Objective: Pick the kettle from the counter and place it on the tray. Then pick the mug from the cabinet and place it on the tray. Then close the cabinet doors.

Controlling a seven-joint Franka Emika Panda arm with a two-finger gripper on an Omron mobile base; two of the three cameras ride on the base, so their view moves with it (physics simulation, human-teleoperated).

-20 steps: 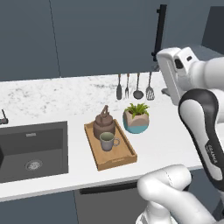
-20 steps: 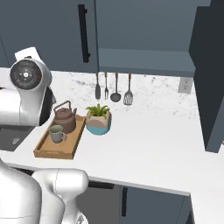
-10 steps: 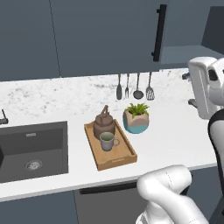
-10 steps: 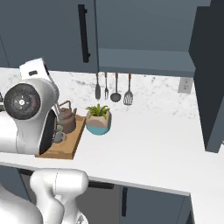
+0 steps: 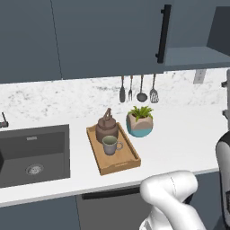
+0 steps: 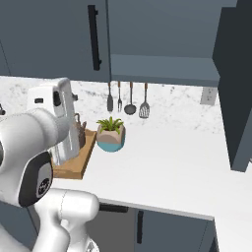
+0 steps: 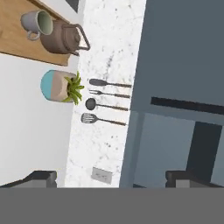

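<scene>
The dark-brown kettle [image 5: 107, 128] and the grey-green mug [image 5: 110, 144] both stand on the wooden tray [image 5: 120, 165] on the marble counter [image 5: 179, 139]. The hand view, rolled sideways, shows the kettle [image 7: 63, 38], mug [image 7: 37, 22] and tray [image 7: 17, 49] at its top left. My gripper [image 7: 113, 179] is open with nothing between its fingertips, facing the wall below the cabinet [image 7: 162, 148]. The left cabinet door [image 5: 112, 31] is shut. The right one [image 6: 236, 83] stands open, baring the shelf [image 6: 162, 69].
A teal-and-tan plant pot [image 5: 139, 122] stands right of the tray. Several utensils [image 5: 137, 90] hang on the wall behind it, and a wall outlet [image 6: 208, 96] sits under the shelf. The dark sink [image 5: 31, 152] lies at the left. My white arm [image 6: 34, 142] hides part of the tray.
My arm has swung away from in front of the cabinet, toward the right edge of the left base view. Kettle, mug and tray have stayed put.
</scene>
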